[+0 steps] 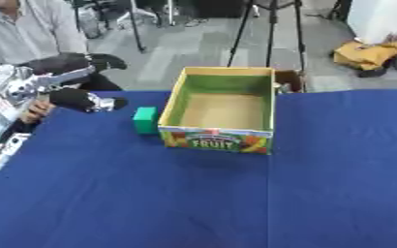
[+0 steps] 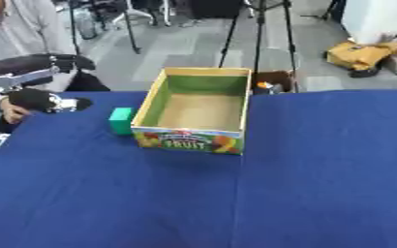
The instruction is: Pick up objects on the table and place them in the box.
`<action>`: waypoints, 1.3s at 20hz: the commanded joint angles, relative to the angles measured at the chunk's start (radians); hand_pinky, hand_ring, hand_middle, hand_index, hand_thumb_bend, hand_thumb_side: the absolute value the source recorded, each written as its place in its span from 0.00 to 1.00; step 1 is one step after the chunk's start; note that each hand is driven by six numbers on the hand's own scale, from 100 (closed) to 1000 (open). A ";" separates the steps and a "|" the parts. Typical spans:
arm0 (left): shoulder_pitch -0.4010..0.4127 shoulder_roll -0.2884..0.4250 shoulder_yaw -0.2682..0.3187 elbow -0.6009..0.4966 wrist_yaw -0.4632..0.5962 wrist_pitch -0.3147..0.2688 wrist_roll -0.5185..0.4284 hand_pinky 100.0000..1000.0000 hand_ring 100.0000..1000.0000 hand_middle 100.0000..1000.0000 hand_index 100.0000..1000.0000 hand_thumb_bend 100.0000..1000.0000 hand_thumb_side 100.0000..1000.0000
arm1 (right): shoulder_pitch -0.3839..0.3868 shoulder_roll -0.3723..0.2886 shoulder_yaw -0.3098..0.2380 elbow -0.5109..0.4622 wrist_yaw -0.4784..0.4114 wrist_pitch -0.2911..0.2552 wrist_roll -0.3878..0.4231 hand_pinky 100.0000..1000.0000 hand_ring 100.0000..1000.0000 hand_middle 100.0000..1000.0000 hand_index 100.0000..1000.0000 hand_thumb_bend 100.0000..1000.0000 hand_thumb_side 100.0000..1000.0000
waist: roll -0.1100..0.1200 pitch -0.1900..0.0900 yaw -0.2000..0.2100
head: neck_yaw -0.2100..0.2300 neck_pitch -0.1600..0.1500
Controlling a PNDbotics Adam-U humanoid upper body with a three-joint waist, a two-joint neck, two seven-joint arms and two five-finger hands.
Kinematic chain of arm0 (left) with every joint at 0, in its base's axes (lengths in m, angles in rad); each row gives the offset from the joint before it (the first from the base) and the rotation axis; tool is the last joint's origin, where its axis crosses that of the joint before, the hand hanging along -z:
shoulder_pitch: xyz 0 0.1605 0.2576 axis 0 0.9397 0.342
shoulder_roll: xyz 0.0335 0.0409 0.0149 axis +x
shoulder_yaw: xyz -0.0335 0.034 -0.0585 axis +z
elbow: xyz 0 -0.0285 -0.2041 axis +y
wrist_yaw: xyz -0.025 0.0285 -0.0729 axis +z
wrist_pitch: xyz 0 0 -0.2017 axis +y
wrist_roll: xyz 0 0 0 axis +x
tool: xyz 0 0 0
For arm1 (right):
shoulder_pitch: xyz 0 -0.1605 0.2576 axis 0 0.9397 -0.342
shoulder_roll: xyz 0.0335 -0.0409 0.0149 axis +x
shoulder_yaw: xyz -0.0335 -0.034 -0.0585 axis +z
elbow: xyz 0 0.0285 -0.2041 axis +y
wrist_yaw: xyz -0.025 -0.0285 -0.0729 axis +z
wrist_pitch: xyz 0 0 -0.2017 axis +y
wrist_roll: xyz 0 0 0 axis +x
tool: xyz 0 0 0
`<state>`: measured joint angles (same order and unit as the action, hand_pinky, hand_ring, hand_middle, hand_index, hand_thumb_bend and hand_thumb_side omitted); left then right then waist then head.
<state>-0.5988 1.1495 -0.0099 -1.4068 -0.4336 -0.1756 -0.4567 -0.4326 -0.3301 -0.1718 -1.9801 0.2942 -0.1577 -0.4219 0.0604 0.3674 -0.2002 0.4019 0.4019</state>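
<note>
Beside the box, a green block (touching).

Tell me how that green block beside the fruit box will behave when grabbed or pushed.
The green block looks rigid with flat faces, so it probably will not roll or flop. It stands upright against the box wall, so a sideways push may tip or jam it. It seems small enough for the left hand to enclose.
</note>
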 commanded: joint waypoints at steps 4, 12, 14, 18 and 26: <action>-0.041 0.009 0.000 0.049 -0.030 0.004 -0.035 0.88 1.00 0.98 1.00 0.39 0.85 | -0.016 -0.024 -0.004 -0.020 0.000 0.001 0.004 0.91 0.81 0.48 0.66 0.00 0.89 | 0.001 -0.010 -0.004 | -0.007 -0.004; -0.077 -0.018 0.001 0.105 -0.055 -0.018 -0.075 0.88 1.00 0.99 1.00 0.35 0.74 | -0.020 -0.030 -0.006 -0.020 -0.001 0.005 0.006 0.91 0.81 0.48 0.66 0.00 0.90 | 0.007 0.014 -0.012 | -0.003 -0.024; -0.087 -0.023 0.005 0.116 -0.062 -0.025 -0.077 0.87 0.99 0.98 1.00 0.34 0.72 | -0.022 -0.032 -0.006 -0.020 -0.001 0.005 0.007 0.91 0.81 0.47 0.66 0.00 0.90 | 0.009 0.022 -0.014 | 0.000 -0.032; -0.114 -0.034 0.011 0.141 -0.083 -0.047 -0.072 0.86 0.99 0.99 1.00 0.33 0.70 | -0.027 -0.037 -0.006 -0.020 -0.001 0.004 0.009 0.91 0.81 0.47 0.66 0.00 0.90 | 0.014 0.040 -0.019 | 0.003 -0.045; -0.176 -0.057 0.025 0.218 -0.142 -0.082 -0.056 0.86 0.99 0.99 1.00 0.33 0.70 | -0.035 -0.047 -0.007 -0.020 -0.003 0.004 0.015 0.91 0.81 0.47 0.66 0.00 0.90 | 0.022 0.068 -0.025 | 0.016 -0.070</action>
<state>-0.7582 1.0639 -0.0053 -1.1955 -0.5665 -0.2504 -0.5151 -0.4577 -0.3478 -0.1718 -1.9801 0.2924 -0.1532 -0.4095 0.0844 0.4572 -0.2262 0.4132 0.3467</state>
